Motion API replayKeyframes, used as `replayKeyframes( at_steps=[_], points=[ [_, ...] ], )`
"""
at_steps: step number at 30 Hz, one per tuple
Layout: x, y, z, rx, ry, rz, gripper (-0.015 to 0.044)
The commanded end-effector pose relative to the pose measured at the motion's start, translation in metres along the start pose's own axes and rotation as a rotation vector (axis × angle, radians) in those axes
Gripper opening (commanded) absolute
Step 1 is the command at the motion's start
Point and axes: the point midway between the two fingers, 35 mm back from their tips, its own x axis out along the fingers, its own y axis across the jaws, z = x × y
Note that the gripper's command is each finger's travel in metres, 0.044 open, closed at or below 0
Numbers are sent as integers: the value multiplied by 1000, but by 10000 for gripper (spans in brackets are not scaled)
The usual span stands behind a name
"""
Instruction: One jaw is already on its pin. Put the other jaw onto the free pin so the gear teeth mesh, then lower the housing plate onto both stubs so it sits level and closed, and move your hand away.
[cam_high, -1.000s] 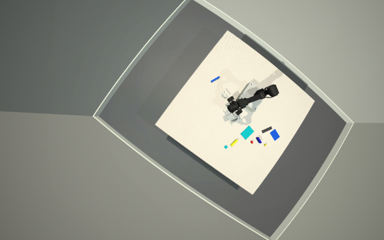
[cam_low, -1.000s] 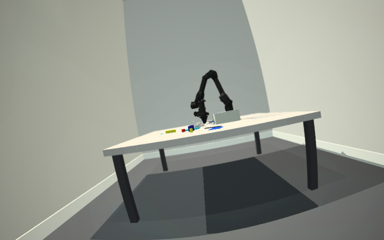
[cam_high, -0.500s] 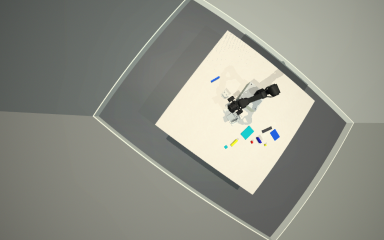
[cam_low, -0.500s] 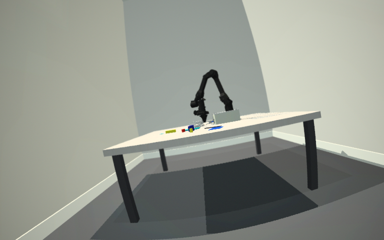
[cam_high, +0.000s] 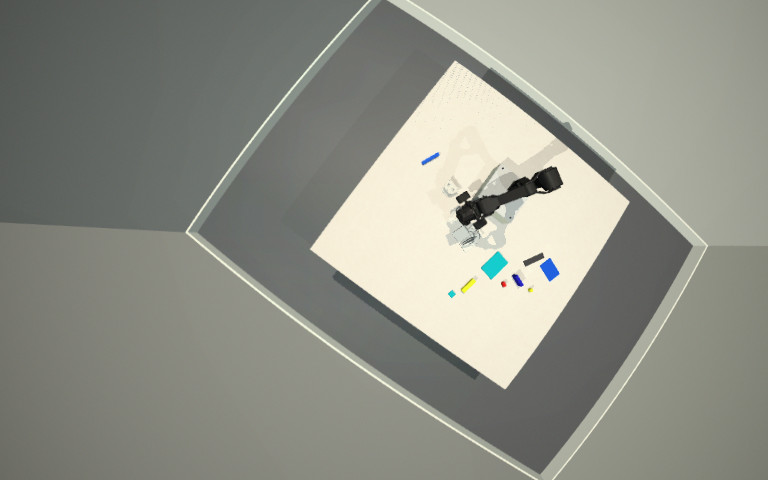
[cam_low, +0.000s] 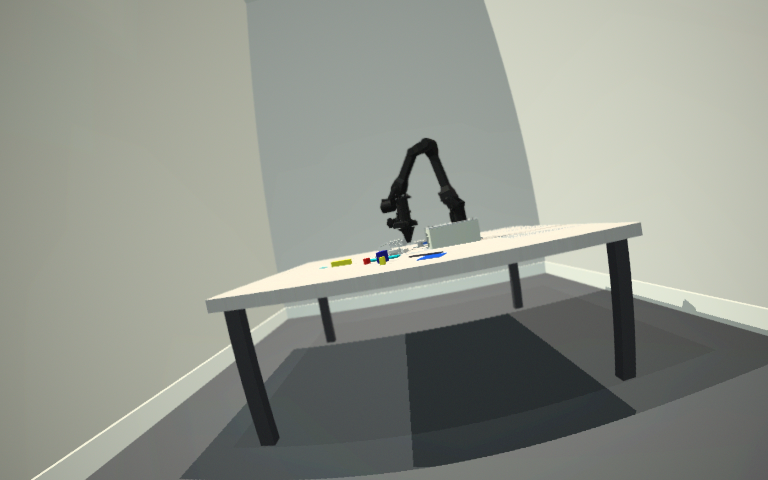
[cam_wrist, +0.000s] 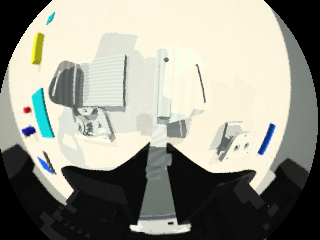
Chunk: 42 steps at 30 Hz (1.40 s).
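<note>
My gripper points down, low over the table, shut on the narrow shank of the loose jaw, a pale part with a broad face that stretches away beyond the fingertips. Whether it touches the table cannot be told. The other jaw, pale and ribbed, is at the left in the wrist view, beside the small base mechanism; the pins and teeth are too small to make out. The small housing plate, with two round holes, stands apart to the right in the wrist view.
A grey upright panel stands near the arm's base. A blue bar lies beyond the housing plate. A cyan plate, a yellow bar and several small coloured pieces lie on the ribbed jaw's side.
</note>
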Motion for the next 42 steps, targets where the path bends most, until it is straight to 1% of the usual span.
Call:
replayKeyframes(
  at_steps=[1,6,20,31,42],
  points=[
    [-3,-1,1,-3,-6,-2,37],
    [-5,-1,2,-3,-6,-2,37],
    [-46,-1,3,-3,-7,-2,37],
    [-47,-1,4,11,-7,-2,37],
    [-47,-8,13,248,-8,-2,37]
  ],
)
